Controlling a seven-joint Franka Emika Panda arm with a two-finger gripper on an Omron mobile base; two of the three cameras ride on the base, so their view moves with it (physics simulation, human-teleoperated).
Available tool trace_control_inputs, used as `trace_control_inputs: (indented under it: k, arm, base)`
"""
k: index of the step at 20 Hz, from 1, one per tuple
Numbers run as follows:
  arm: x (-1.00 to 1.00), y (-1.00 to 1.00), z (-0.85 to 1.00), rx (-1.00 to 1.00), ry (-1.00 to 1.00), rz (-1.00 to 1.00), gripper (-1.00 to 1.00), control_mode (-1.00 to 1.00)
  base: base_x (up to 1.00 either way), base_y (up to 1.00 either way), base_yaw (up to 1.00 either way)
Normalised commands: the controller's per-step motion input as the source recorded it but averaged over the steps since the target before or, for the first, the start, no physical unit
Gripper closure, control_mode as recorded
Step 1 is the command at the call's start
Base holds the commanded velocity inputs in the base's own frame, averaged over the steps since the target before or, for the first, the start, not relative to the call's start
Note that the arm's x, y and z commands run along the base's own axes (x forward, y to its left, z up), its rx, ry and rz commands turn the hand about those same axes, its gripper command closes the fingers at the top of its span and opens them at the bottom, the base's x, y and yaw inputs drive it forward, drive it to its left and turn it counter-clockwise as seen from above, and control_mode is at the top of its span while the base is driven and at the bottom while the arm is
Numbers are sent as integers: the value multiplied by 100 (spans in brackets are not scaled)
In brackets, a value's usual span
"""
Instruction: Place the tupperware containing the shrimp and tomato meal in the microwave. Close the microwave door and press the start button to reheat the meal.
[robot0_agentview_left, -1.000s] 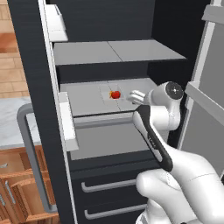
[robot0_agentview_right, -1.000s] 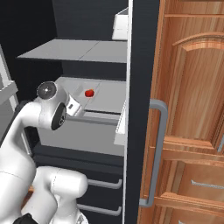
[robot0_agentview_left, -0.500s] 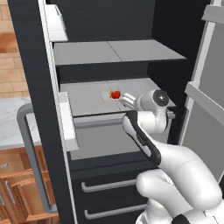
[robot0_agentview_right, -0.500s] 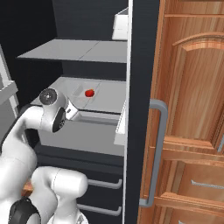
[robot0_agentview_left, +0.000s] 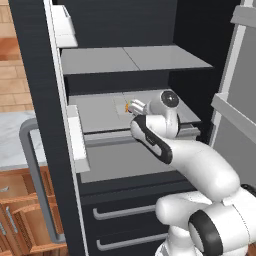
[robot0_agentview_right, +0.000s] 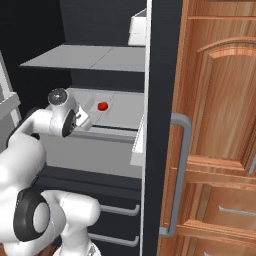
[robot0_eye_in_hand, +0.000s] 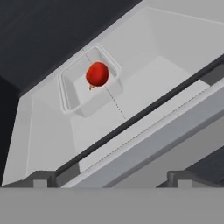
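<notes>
The tupperware (robot0_eye_in_hand: 89, 91) sat on a pale grey fridge shelf (robot0_eye_in_hand: 144, 87), well back from the shelf's front lip, probably parked there simply as stored leftovers. In the hand view it lay toward 11 o'clock from the centre, with the red tomato (robot0_eye_in_hand: 97, 73) resting inside it and a sliver of orange shrimp (robot0_eye_in_hand: 91, 87) peeking out at the tomato's 7 o'clock edge. In the right base view the tomato (robot0_agentview_right: 102, 106) showed at about 2 o'clock from the arm's wrist.

The end effector (robot0_eye_in_hand: 109, 177) hung in front of the shelf's edge, apart from the container, its two dark tips spread wide with nothing between them. That open stance suited a reach inward: the arm seemed to be lining up on the container, so the pickup was not yet done and the microwave steps all lay ahead. The shelf's raised front rail (robot0_eye_in_hand: 144, 116) stood between tips and container, so the approach would likely need to clear it.
</notes>
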Motion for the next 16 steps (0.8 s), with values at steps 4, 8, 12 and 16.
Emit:
trace_control_inputs:
  k: [4,8,12,16]
  arm:
    - [42,0,-9,0,0,0,-100,-100]
    - [54,0,-17,0,2,0,-100,-100]
    - [57,0,-26,0,7,0,-100,-100]
    - [55,0,-14,0,15,0,-100,-100]
  base:
    - [0,0,0]
    - [0,0,0]
    - [0,0,0]
    - [0,0,0]
